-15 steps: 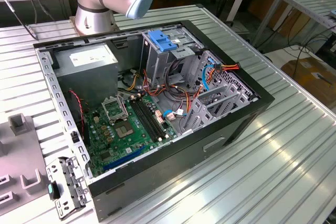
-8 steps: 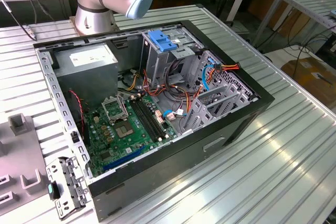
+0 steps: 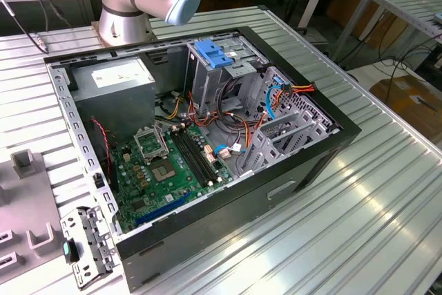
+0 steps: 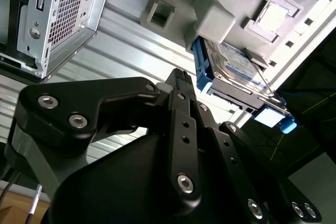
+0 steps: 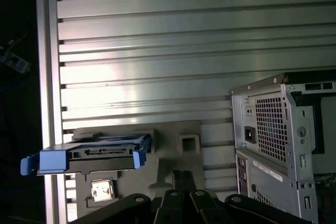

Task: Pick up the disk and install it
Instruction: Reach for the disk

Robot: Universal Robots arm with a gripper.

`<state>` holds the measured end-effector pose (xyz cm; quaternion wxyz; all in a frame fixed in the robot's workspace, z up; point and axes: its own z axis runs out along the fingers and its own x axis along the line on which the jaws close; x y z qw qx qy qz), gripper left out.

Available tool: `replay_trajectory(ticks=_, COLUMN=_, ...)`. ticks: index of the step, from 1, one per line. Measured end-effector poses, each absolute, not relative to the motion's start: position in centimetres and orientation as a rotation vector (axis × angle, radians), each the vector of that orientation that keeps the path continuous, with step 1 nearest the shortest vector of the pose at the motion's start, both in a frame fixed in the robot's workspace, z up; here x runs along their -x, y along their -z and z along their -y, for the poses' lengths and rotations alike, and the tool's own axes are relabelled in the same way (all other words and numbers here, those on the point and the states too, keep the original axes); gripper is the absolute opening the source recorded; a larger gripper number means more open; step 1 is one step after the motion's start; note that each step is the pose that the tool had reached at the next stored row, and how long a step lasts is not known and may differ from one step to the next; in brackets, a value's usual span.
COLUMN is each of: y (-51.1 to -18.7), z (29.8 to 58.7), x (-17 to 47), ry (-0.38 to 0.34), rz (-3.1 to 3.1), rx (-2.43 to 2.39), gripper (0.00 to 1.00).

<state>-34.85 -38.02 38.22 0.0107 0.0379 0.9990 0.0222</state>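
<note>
The disk (image 4: 236,59) is a flat silver-grey drive with a white-and-blue label and a blue plastic rail along its edge. It stands on edge in a grey holder (image 4: 212,17) on the ribbed metal table. In the first wrist view the disk (image 5: 86,156) shows edge-on, near the table's edge. My gripper (image 5: 182,173) is black, shut and holds nothing. It hangs above the table a short way from the disk, without touching it. The second wrist view has the gripper (image 4: 178,74) beside the disk's blue rail.
The open computer case (image 3: 304,164) lies on the ribbed table (image 3: 387,198), with its motherboard, cables, grey power-supply box (image 3: 114,77) and a metal drive cage with a blue handle (image 3: 214,53). The case's rear panel (image 5: 278,129) is near the gripper. Grey fixtures (image 3: 27,164) stand at the exterior view's left.
</note>
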Motion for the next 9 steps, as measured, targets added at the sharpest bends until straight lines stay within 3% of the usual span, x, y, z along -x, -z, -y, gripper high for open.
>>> replay_trajectory(ticks=9, y=-38.22, z=38.02, x=35.31, ry=-0.069, rz=-3.117, rx=-0.118, gripper=0.11)
